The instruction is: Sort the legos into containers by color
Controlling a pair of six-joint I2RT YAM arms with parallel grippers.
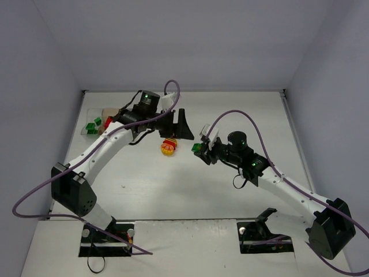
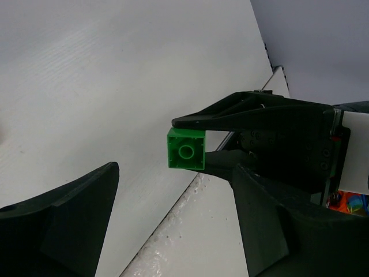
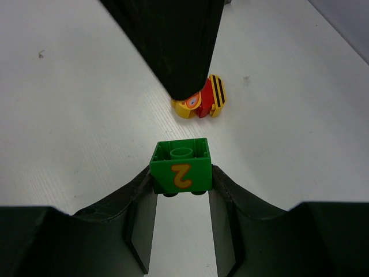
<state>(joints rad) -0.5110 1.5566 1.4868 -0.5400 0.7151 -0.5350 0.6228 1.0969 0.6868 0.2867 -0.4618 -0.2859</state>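
My right gripper (image 1: 198,149) is shut on a green lego (image 1: 196,148) marked with an orange "2" (image 3: 181,167) and holds it above the table; it also shows in the left wrist view (image 2: 186,149). My left gripper (image 1: 183,127) is open and empty, just left of and beyond the green lego, with its jaws wide apart (image 2: 173,231). A red and yellow lego clump (image 1: 168,146) lies on the table under the left gripper and shows in the right wrist view (image 3: 199,101). The containers (image 1: 94,125) stand at the far left, holding green and red legos, partly hidden by the left arm.
One black finger of the left gripper (image 3: 173,46) hangs just beyond the green lego in the right wrist view. The white table (image 1: 190,190) is walled at the back and sides. Purple cables loop over both arms.
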